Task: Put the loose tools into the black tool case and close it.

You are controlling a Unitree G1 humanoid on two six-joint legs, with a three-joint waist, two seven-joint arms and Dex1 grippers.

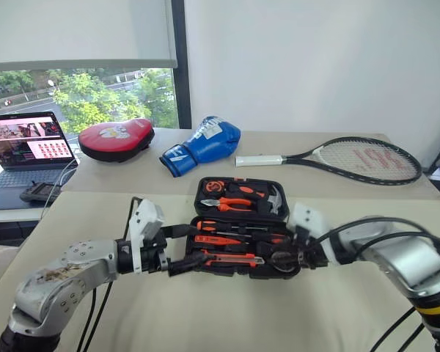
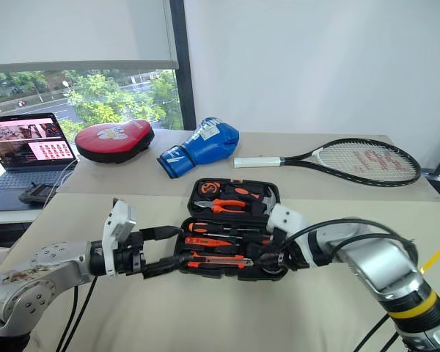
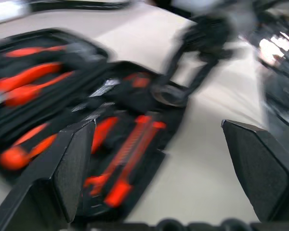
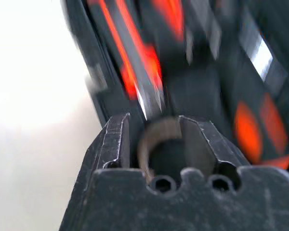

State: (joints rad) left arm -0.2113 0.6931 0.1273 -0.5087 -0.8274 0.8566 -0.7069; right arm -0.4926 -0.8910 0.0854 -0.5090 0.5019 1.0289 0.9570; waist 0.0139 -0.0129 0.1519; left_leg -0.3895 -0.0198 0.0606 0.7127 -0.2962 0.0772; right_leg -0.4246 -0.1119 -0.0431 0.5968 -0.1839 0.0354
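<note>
The black tool case [image 1: 199, 196] lies open on the near table, its lid laid back. In its front half lie screwdrivers [image 1: 220, 240], a utility knife [image 1: 231, 259] and a small grey tape roll [image 3: 171, 94] at the front right corner. My right gripper [image 1: 280, 257] hangs over that corner. Its fingers [image 4: 113, 139] stand apart with the roll [image 4: 156, 132] showing between them. I cannot tell whether they touch it. At the case's front left edge my left gripper [image 1: 183, 247] is wide open and holds nothing.
Pliers [image 1: 235, 204], a hammer and a tape measure sit in the lid half. On the far table lie a red pad [image 1: 116, 139], a blue boxing glove [image 1: 202, 144] and a tennis racket [image 1: 352, 158]. A laptop [image 1: 26, 150] stands at the left.
</note>
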